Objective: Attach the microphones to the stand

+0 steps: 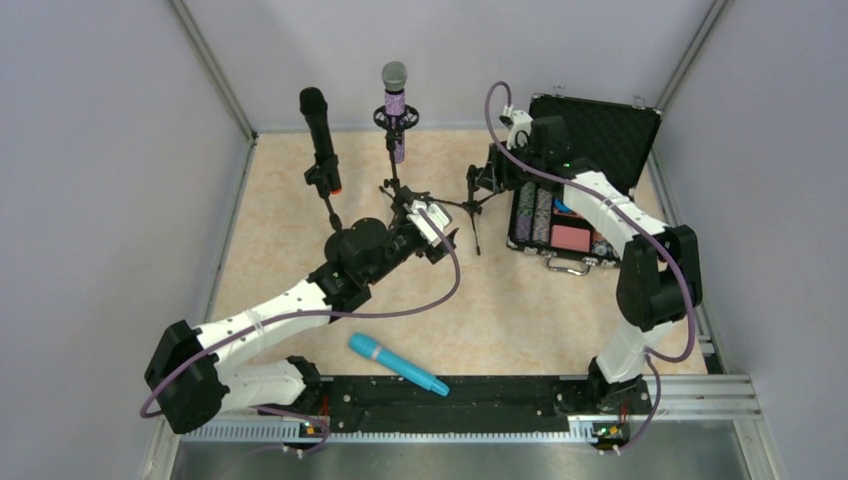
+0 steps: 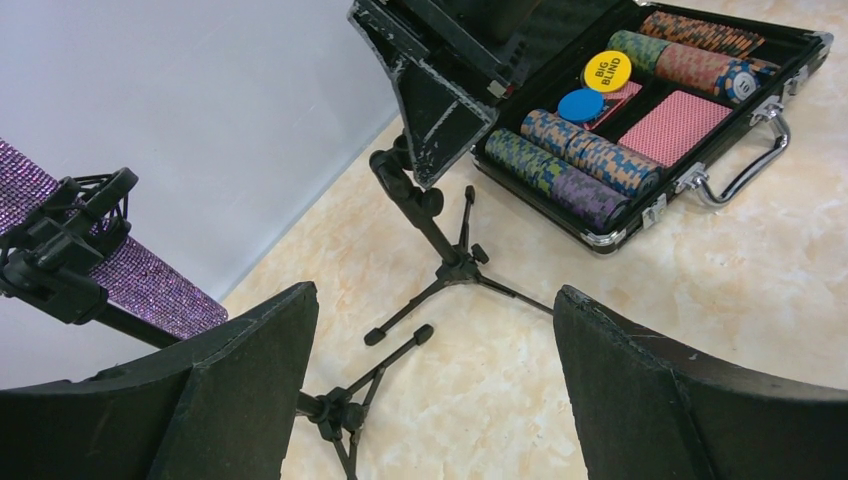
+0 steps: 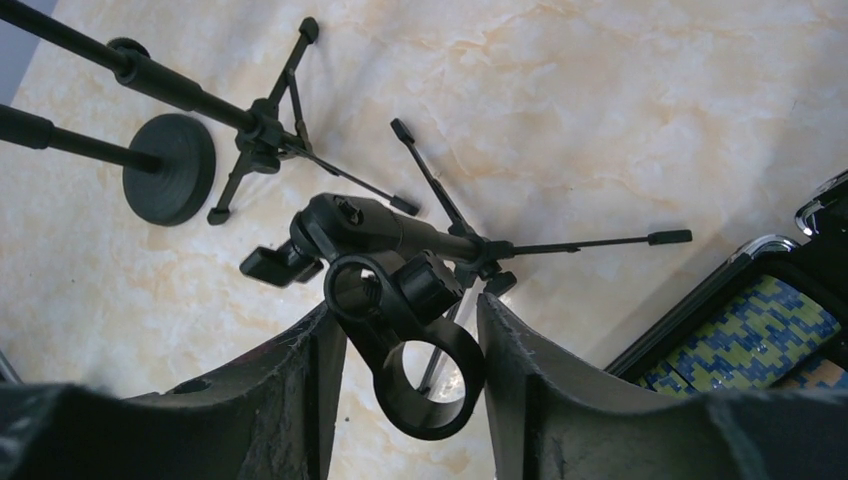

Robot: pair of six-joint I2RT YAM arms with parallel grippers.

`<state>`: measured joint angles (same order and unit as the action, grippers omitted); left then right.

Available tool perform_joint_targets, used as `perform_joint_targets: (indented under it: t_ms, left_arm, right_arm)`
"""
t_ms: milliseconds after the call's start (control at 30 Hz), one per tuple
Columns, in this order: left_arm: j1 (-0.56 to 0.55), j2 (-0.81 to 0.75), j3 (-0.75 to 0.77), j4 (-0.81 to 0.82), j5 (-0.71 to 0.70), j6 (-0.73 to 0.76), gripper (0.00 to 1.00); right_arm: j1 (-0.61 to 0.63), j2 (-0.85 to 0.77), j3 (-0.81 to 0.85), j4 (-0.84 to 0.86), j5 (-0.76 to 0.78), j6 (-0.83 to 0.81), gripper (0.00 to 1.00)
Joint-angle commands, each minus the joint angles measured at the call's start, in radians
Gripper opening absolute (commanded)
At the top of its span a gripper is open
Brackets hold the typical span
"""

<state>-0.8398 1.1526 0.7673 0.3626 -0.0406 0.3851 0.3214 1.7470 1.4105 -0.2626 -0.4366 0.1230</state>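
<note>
Microphones number three. Nearest, the plain cyan stick microphone point(image 1: 398, 364) lies flat on the marbled beige tabletop point(image 1: 520, 300), just beyond the black base rail point(image 1: 480, 395) and touching neither arm. Past it the left gripper point(image 2: 432, 300) hovers over tripod feet, its fingers spread wide with nothing between them.

Three black stands point(image 1: 392, 185) crowd mid-table: one on a round disc base point(image 3: 170, 170) and two tripods whose legs nearly interleave. The right gripper point(image 3: 408, 315) has its fingers drawn in against both sides of the empty black ring clip point(image 3: 388, 328) atop the right-hand tripod stand point(image 1: 472, 205).

Farther back, the all-black microphone with an orange end ring point(image 1: 318, 130) and the purple glitter microphone with a silver grille point(image 1: 396, 115) stand upright in their holders. From above, the left arm partly hides the black one's stand foot. The left wrist view crops the purple one to a strip.

Bare tabletop lies between the cyan microphone and the open black poker-chip case point(image 1: 600, 130), which the right arm partly covers. Grey walls point(image 1: 100, 150) close in on three sides.
</note>
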Motion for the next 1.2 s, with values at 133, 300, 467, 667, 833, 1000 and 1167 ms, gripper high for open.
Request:
perform_joint_targets:
  t_ms: [133, 300, 467, 667, 833, 1000, 1167]
  left_arm:
    - [-0.003, 0.019, -0.03, 0.107, -0.05, 0.017, 0.92]
    - [-0.002, 0.017, -0.072, 0.174, -0.072, 0.069, 0.92]
    - [-0.002, 0.013, -0.054, 0.154, -0.069, 0.086, 0.93]
    - [-0.002, 0.019, 0.026, 0.058, -0.064, 0.102, 0.92]
    - [-0.003, 0.022, 0.091, -0.068, -0.161, -0.079, 0.92]
    - [-0.003, -0.039, 0.032, -0.08, -0.207, -0.39, 0.91]
    - [-0.002, -0.115, -0.02, -0.112, -0.249, -0.569, 0.91]
  right_arm:
    - [0.016, -0.119, -0.085, 0.091, -0.018, 0.041, 0.38]
    - [0.015, -0.144, -0.135, 0.188, -0.042, 0.115, 0.2]
    - [0.016, -0.153, -0.139, 0.221, -0.055, 0.151, 0.0]
    - [0.016, -0.194, -0.151, 0.248, -0.043, 0.181, 0.0]
    - [0.015, -0.227, -0.176, 0.324, -0.056, 0.233, 0.0]
    - [0.015, -0.227, -0.135, 0.324, -0.075, 0.254, 0.0]
    - [0.016, -0.247, -0.071, 0.312, -0.066, 0.258, 0.0]
